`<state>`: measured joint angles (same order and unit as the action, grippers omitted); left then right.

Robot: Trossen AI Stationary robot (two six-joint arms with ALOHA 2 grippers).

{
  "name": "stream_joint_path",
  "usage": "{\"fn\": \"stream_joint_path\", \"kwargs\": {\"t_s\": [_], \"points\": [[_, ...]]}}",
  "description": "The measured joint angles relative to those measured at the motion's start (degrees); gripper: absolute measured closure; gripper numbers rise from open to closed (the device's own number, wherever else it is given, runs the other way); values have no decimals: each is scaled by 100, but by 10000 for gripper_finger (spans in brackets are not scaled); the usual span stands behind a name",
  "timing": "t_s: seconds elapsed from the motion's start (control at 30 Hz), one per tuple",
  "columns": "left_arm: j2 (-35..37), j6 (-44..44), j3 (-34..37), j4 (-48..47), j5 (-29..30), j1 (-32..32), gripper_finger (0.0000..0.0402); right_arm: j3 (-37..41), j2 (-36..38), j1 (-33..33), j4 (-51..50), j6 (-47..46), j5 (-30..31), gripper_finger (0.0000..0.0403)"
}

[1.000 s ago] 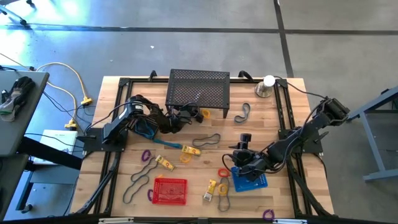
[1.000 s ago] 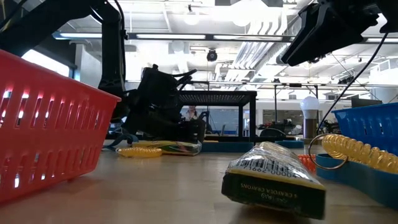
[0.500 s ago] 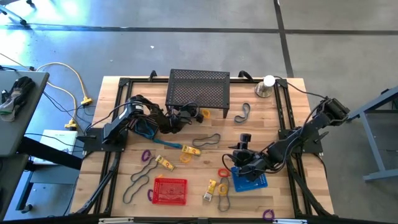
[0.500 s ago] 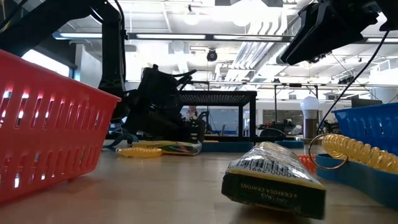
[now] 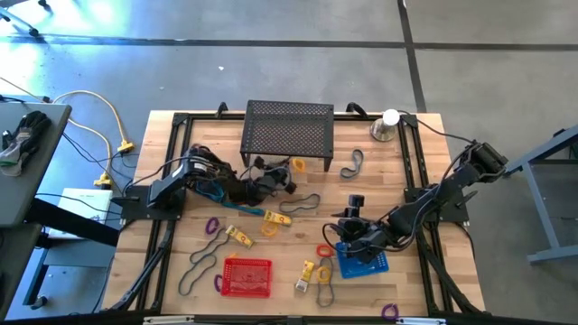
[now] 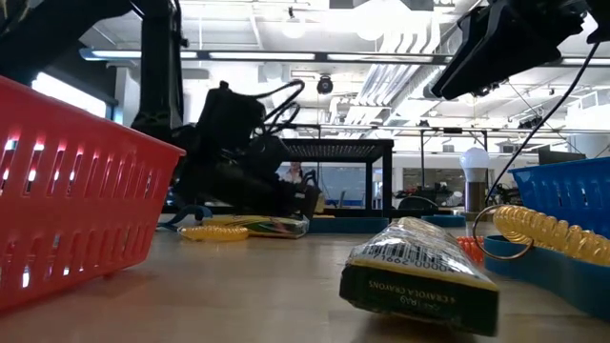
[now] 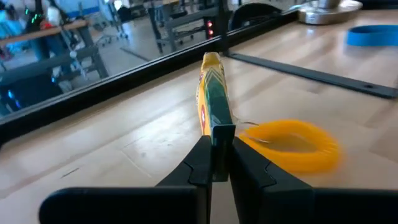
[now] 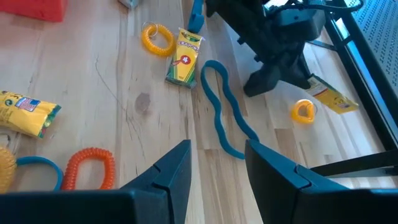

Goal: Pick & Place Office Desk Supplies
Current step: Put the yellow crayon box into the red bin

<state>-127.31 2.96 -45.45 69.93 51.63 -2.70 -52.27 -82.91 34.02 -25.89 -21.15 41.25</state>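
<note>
1. Left end effector [image 7: 214, 163] low over the table [image 5: 415, 153], in front of the black mesh stand [image 5: 288, 129]; fingers pinched shut on one end of a yellow crayon pack [image 7: 213, 99].
2. That pack sticks straight out from the fingertips; right wrist view shows it held off the wood by the left arm [image 8: 331, 96]. A yellow coil ring [image 7: 291, 143] sits just beside the pack.
3. Right end effector [image 8: 217, 163] hangs above the table near the blue basket [image 5: 363, 263], fingers partly apart, nothing between them.
4. Under the right end effector: a teal band loop [image 8: 225, 107] stretched along the wood, another crayon pack [image 8: 183, 56] beside it, a yellow coil ring [image 8: 157, 38] close to that pack.
5. Orange coil ring [image 8: 89, 168] and a yellow packet [image 8: 25, 113] lie nearer the right wrist camera.
6. Red basket [image 5: 247, 276] at the table's front; a crayon pack [image 5: 239, 236] and purple ring [image 5: 213, 225] near it, dark band loops [image 5: 204, 251] alongside.
7. Dark band [image 5: 353, 162] lies right of the mesh stand; silver cone with white ball [image 5: 386, 125] at the far right corner.
8. Low view: a crayon box [image 6: 420, 272] in close foreground on the table.
</note>
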Motion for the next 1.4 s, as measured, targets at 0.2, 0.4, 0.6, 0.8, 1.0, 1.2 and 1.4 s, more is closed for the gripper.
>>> {"fn": "stream_joint_path", "kwargs": {"t_s": [0.2,0.4,0.6,0.8,1.0,1.2,1.4], "points": [[80,-347,0,56,507,376,377,0,0,0,103,-28,-128,263],[296,-515,-2,62,549,770,376,0,0,0,139,-50,-135,263],[725,-737,-7,-109,530,1249,376,0,0,0,155,-180,-135,263],[1325,-268,-9,-1133,357,1697,376,0,0,5,122,-462,-142,263],[2009,164,-13,-2227,311,2194,376,0,0,89,125,-478,-140,263],[2997,766,-13,-3679,-70,2798,376,0,0,96,135,-474,-107,263],[4133,1626,-15,-5201,-489,3325,376,0,0,83,150,-416,-47,263]]}}
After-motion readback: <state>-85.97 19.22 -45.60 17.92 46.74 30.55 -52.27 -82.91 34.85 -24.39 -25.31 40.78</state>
